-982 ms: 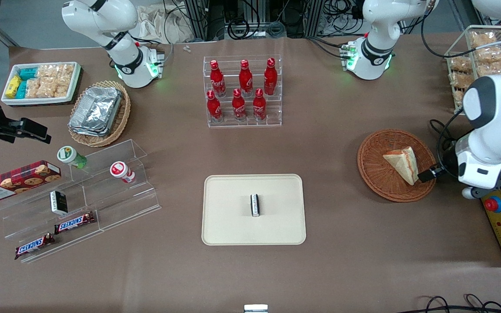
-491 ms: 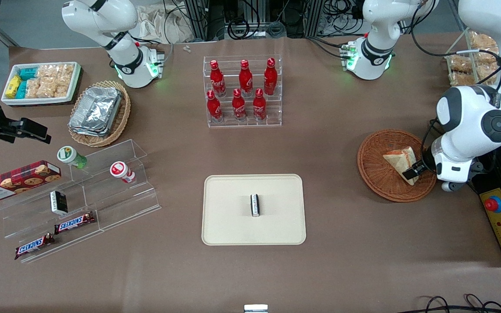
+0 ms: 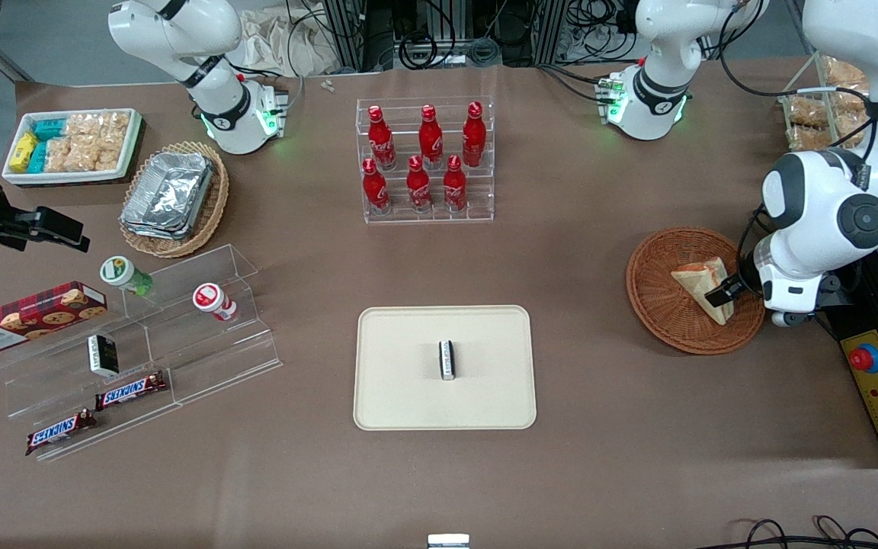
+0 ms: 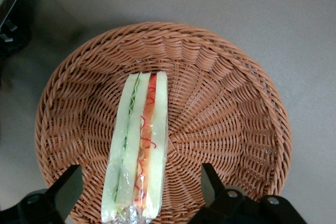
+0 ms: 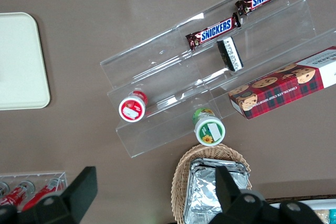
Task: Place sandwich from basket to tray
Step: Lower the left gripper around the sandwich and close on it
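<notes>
The sandwich (image 3: pixel 702 284) lies in the reddish-brown wicker basket (image 3: pixel 656 263) toward the working arm's end of the table. In the left wrist view the sandwich (image 4: pixel 139 140) shows its cut edge with red, orange and green layers in clear wrap, resting on the basket (image 4: pixel 231 103). My left gripper (image 3: pixel 722 293) hangs low over the sandwich's wide end. It is open (image 4: pixel 137 182), with one black finger (image 4: pixel 62 183) on each side of the sandwich and a gap to each. The cream-beige tray (image 3: pixel 401 343) lies mid-table, nearer the front camera.
A small black-and-white packet (image 3: pixel 447 359) lies on the tray's middle. A clear rack of red bottles (image 3: pixel 427 160) stands farther back. A box with a red button (image 3: pixel 877 381) sits beside the basket. A wire rack of bagged snacks (image 3: pixel 820 110) stands farther back at the working arm's end.
My left gripper has moved from the basket's outer rim inward over the sandwich's wide end, and the wrist has turned. The sandwich has not moved.
</notes>
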